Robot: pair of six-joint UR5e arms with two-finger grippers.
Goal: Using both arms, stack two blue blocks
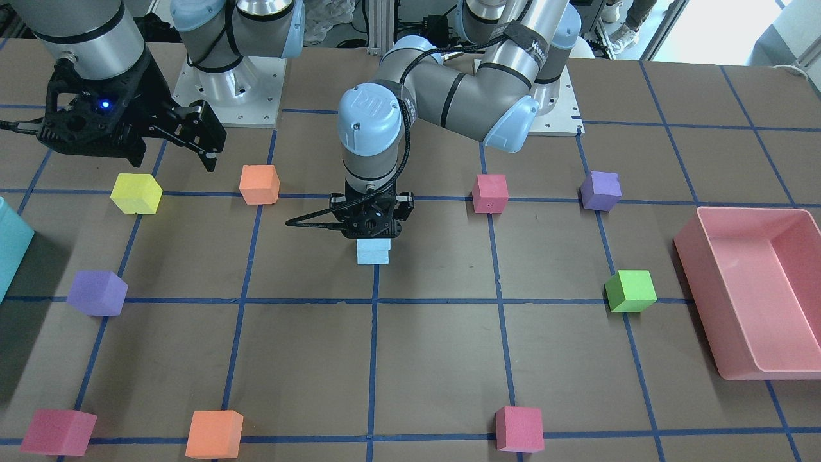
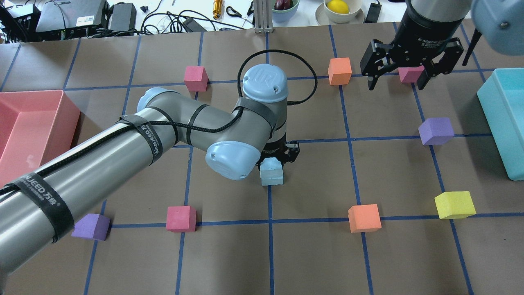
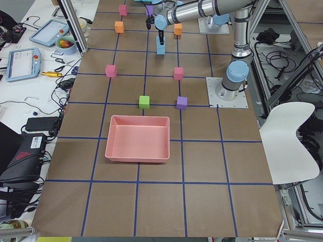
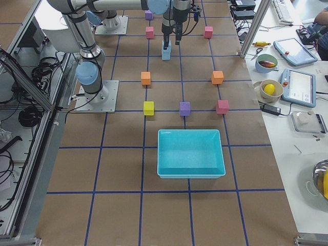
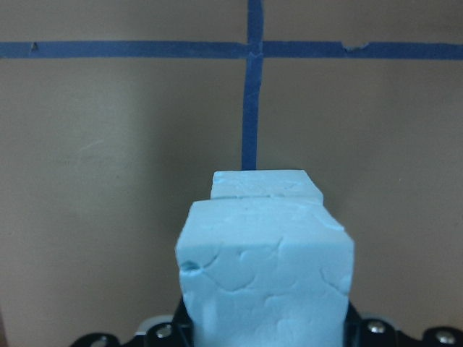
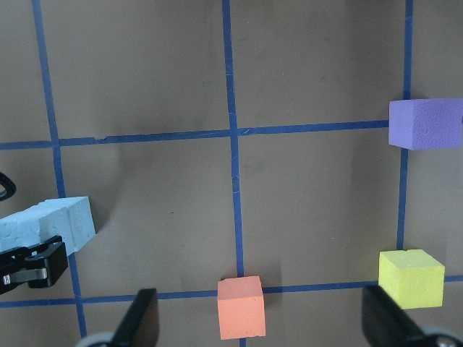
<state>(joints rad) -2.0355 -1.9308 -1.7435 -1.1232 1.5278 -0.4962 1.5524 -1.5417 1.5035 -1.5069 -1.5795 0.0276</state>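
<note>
Two pale blue blocks are at the table's middle, one over the other. My left gripper (image 1: 373, 239) points straight down and is opening around the upper blue block (image 2: 270, 164). The lower blue block (image 2: 273, 179) rests on the table under it. In the left wrist view the upper block (image 5: 265, 278) fills the foreground and the lower one (image 5: 266, 185) pokes out behind it, slightly offset. I cannot tell whether they touch. My right gripper (image 2: 396, 84) is open and empty, high above the table's far right; its fingers (image 6: 142, 319) frame an orange cube.
A teal bin (image 2: 504, 123) stands at the right edge and a pink bin (image 2: 49, 96) at the left. Yellow (image 2: 454, 205), orange (image 2: 364, 218), purple (image 2: 436, 131), pink-red (image 2: 180, 218) and green (image 1: 631, 290) cubes ring the middle.
</note>
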